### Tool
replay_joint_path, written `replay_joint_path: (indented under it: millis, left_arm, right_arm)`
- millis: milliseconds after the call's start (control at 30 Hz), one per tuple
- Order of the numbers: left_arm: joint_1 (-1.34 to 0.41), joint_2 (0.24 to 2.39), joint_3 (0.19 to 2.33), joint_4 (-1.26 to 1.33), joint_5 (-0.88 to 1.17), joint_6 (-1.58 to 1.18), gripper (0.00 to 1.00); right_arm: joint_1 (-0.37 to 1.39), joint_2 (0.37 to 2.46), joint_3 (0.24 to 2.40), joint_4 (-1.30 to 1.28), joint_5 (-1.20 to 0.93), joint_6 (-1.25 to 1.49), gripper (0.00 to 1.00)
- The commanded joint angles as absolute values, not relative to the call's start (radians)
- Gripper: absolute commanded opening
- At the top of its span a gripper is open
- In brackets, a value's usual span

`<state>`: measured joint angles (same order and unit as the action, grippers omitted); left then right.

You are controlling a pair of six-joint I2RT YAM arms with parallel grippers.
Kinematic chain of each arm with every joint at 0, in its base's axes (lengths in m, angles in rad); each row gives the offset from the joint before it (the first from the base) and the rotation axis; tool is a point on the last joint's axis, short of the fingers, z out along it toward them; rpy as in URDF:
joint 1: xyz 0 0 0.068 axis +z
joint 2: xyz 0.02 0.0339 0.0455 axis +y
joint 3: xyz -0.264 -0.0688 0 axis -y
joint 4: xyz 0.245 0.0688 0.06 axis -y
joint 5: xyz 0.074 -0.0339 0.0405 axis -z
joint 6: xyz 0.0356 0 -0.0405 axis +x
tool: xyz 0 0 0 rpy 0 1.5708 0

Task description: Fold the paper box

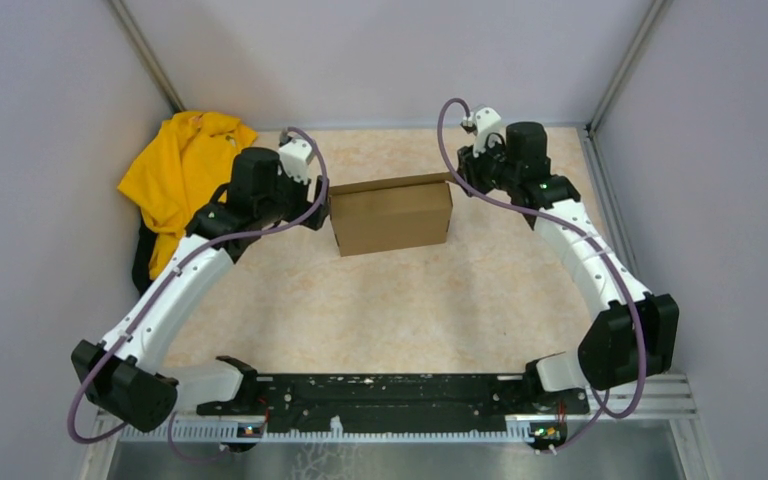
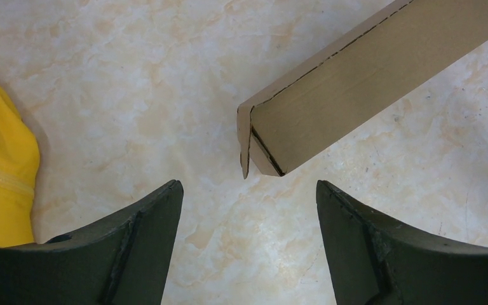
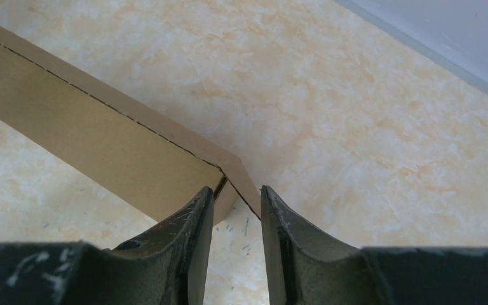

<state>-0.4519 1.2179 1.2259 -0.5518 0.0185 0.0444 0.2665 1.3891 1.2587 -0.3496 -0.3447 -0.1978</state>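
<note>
The paper box [image 1: 390, 215] is a brown cardboard mailer, folded up and lying on the marbled table at centre back. My left gripper [image 1: 320, 212] is at its left end. In the left wrist view that gripper [image 2: 249, 185] stands wide open, and the box's corner [image 2: 330, 108] with a loose flap edge lies just ahead of the gap, touching neither finger. My right gripper [image 1: 462, 168] is at the box's right rear corner. In the right wrist view its jaws [image 3: 236, 189] are narrow but apart, with the box corner [image 3: 101, 146] poking between the fingertips.
A yellow cloth [image 1: 175, 175] lies bunched at the back left, beside the left arm, and shows at the left edge of the left wrist view [image 2: 0, 171]. Grey walls [image 1: 50, 90] enclose the table on three sides; the right rear wall [image 3: 457, 38] is close.
</note>
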Motion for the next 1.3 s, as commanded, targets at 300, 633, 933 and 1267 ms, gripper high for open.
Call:
replay_joint_path:
  millis: [300,633,933,1267]
  left_arm:
    - [-0.454,1.258,1.237,-0.505,0.009,0.056,0.81]
    - [-0.453,1.27,1.228,-0.483,0.009,0.045,0.71]
    - [-0.454,1.301,1.25,-0.47,0.015,0.037,0.59]
    - [-0.454,1.312,1.26,-0.477,0.019,0.031,0.51]
  right_arm:
    - [0.276,1.422,1.339,-0.316,-0.326,-0.207,0.31]
    - [0.281,1.411,1.325,-0.322,-0.313,-0.207,0.31]
    - [0.293,1.414,1.324,-0.334,-0.302,-0.204,0.3]
    - [0.301,1.417,1.319,-0.334,-0.276,-0.2,0.3]
